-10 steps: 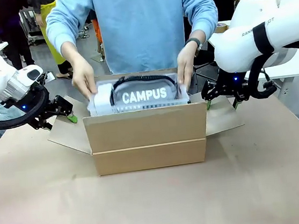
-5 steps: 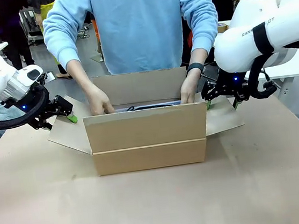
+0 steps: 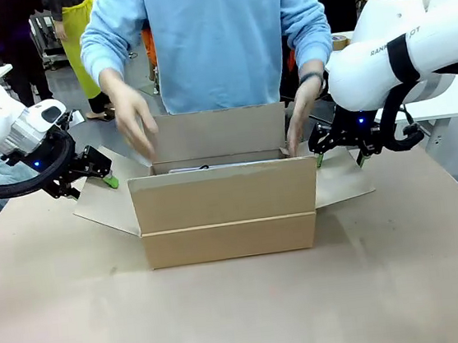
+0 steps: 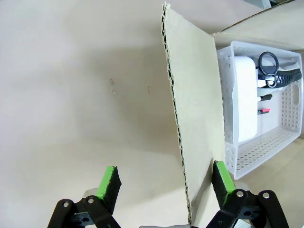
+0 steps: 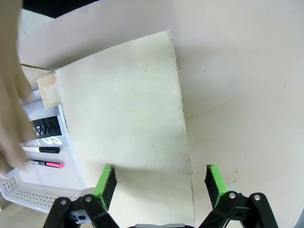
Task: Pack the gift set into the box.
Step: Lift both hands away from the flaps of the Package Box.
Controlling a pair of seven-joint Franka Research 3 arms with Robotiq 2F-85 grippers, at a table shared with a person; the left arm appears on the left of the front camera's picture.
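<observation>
The brown cardboard box (image 3: 225, 209) stands mid-table with its flaps open. Inside lies the gift set (image 4: 259, 118), a white plastic basket holding a white case, black strap and markers; its rim (image 3: 212, 166) just shows over the front wall. My left gripper (image 3: 101, 176) is open at the left side flap (image 4: 192, 109), whose edge runs between its fingers (image 4: 110, 183). My right gripper (image 3: 339, 157) is open just above the right side flap (image 5: 128, 114). The person's hands (image 3: 132, 120) are raised above the box, holding nothing.
The person stands at the table's far edge behind the box. The basket (image 5: 33, 187) and a blurred hand (image 5: 12, 95) show at the left of the right wrist view. Bare table (image 3: 245, 310) lies in front of the box.
The person lowered the gift set into the box, let go and lifted both hands out. Neither arm has moved.
</observation>
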